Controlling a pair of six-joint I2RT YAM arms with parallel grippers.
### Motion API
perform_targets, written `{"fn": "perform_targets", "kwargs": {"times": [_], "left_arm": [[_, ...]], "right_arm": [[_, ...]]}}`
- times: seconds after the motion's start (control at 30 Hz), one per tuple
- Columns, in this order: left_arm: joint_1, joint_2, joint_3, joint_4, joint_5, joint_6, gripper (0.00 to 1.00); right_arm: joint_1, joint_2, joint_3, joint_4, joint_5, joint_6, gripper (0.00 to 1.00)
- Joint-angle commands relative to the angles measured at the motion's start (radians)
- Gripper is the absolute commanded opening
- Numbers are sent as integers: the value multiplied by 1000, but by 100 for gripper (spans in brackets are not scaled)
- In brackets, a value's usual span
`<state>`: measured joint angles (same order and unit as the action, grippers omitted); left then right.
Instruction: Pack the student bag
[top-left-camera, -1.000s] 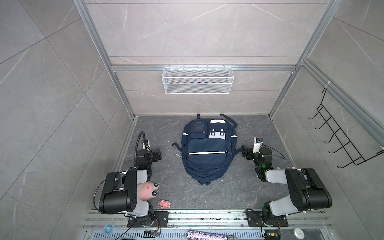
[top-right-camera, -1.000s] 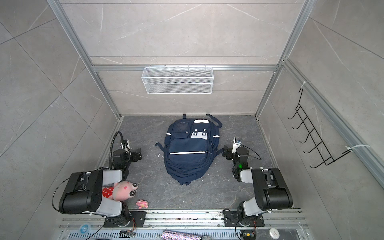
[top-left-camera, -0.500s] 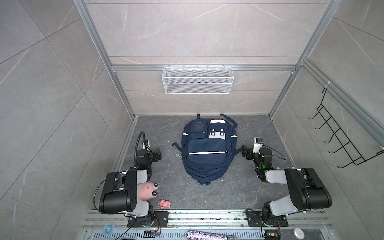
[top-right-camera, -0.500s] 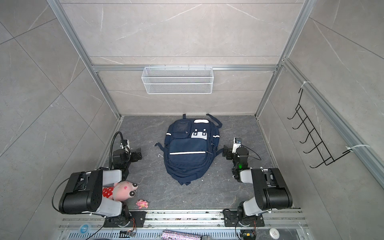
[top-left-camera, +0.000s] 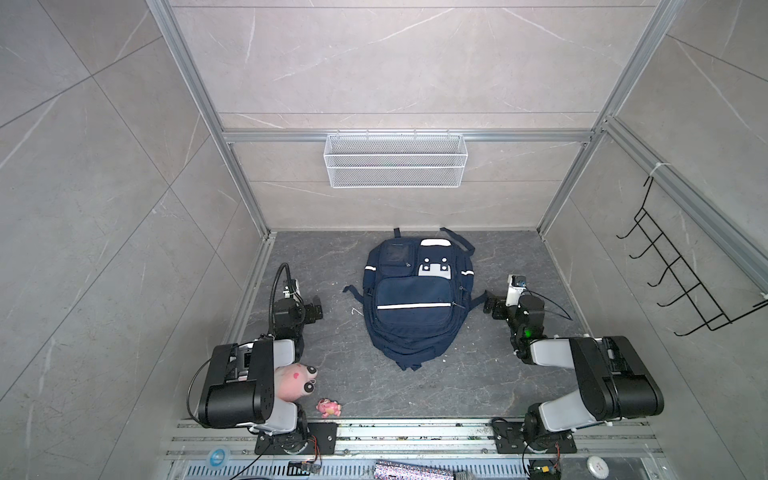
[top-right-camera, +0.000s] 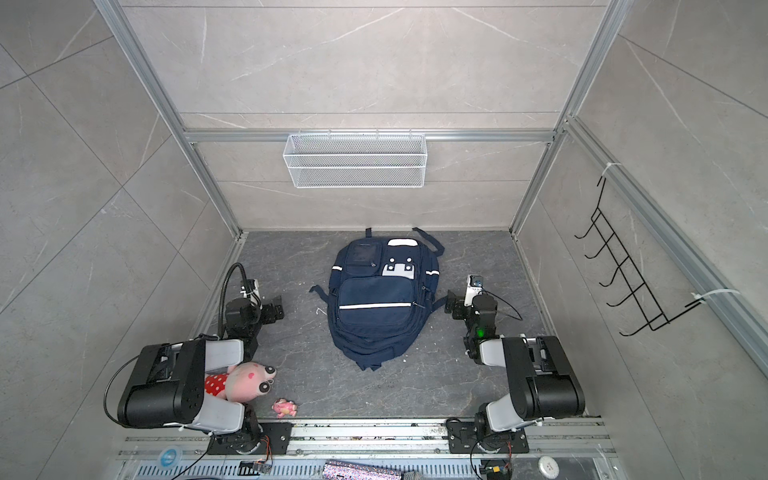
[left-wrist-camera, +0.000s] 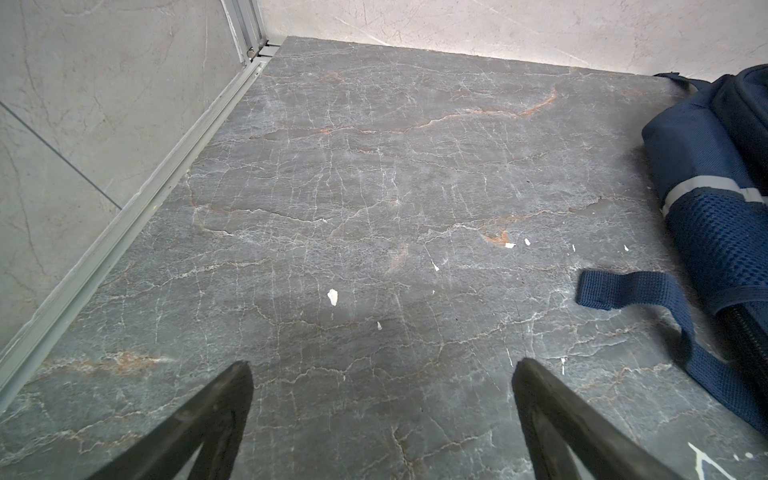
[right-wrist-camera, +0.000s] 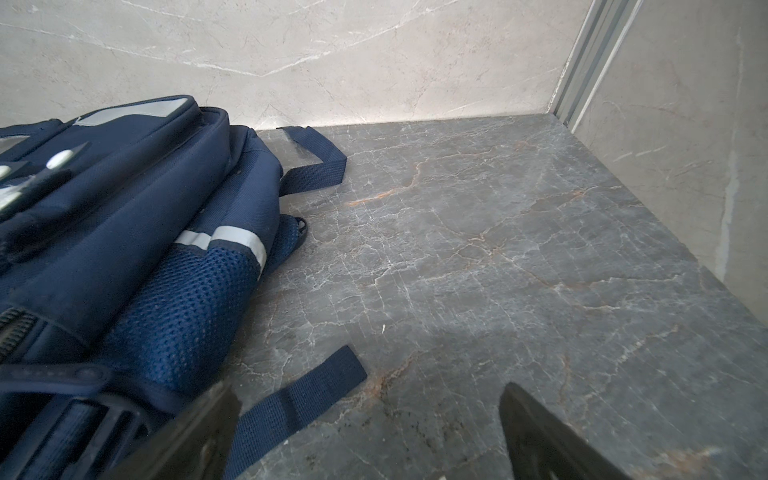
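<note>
Grey veined stone desk (top-left-camera: 457, 386). One large navy-blue fabric student bag with white reflective stripes (top-left-camera: 411, 303), lying flat at centre, front up. Spread wide, empty, flanking bag: left pincer (top-left-camera: 318, 309), right pincer (top-left-camera: 487, 305). Two pink toys, one large plush and one small, by left arm's base.

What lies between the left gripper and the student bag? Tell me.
Only bare floor with white flecks and a loose strap end of the student bag, short of the left gripper; seen in a top view and the left wrist view.
</note>
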<state>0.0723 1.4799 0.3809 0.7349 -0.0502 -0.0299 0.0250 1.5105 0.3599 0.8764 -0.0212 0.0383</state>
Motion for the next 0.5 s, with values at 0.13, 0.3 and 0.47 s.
{"fn": "perform_targets", "kwargs": {"times": [0.13,0.3,0.47], "left_arm": [[1,7,2,60,-5,1,100],[-12,8,2,60,-24,9,100],[-16,11,2,61,-11,16,100]], "right_arm": [[-48,5,-27,60,-229,-40,100],[-47,-7,-28,43,-222,-47,99],[-46,-2,-27,49,-223,-43,100]]}}
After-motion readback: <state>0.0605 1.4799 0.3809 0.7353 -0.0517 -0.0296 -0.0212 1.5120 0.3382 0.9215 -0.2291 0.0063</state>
